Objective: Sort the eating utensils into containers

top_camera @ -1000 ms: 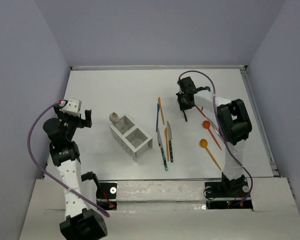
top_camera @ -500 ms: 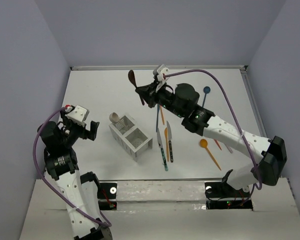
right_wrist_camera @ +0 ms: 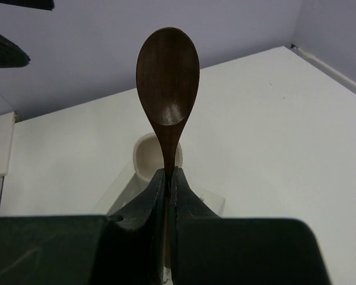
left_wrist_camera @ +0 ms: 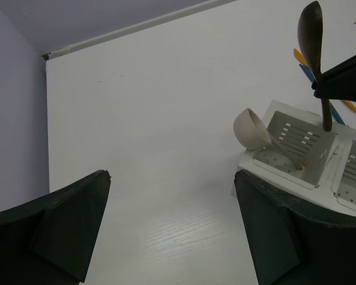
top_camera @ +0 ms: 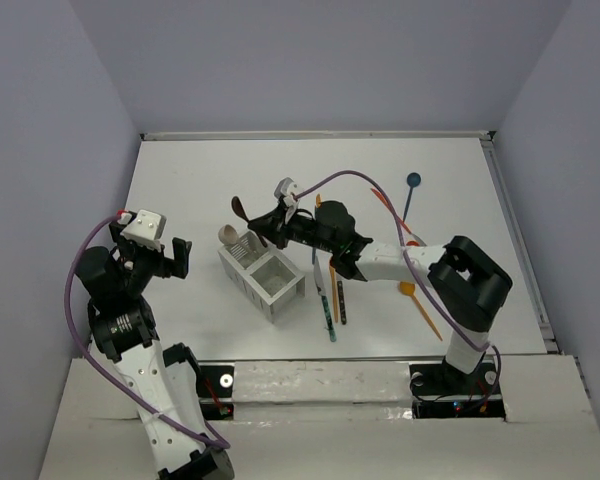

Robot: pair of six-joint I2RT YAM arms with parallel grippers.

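Right wrist view: shows the right gripper [right_wrist_camera: 168, 178] pinched shut on the handle of the brown spoon [right_wrist_camera: 168, 77], bowl up, shaft running straight down between the jaws. From above, puts that spoon over the far compartment of the box [top_camera: 245, 285], the one holding a beige spoon [top_camera: 228, 236] leaning out over the rim. Cannot place the handle tip from any view: inside the compartment, or only just over it.

Likely trouble, judged from here: letting go too high, with a bounce or a topple over the wall onto the table [top_camera: 200, 180]. Could also snag the tip on the rim, the divider or a side slot, and so drag or tip a box probably light enough to shift. Might nudge the beige spoon, close beside the brown handle, and lever it out. Worth lowering straight and parting the jaws only with the tip well down.

Further out: knives [top_camera: 339, 290] flat just right of the box, orange spoon [top_camera: 420, 308] and blue spoon [top_camera: 412, 181] beyond, all unsorted. Left gripper [left_wrist_camera: 169, 228], jaws wide apart and empty, off to the box's left and apart from it; little risk of a clash unless moved in.
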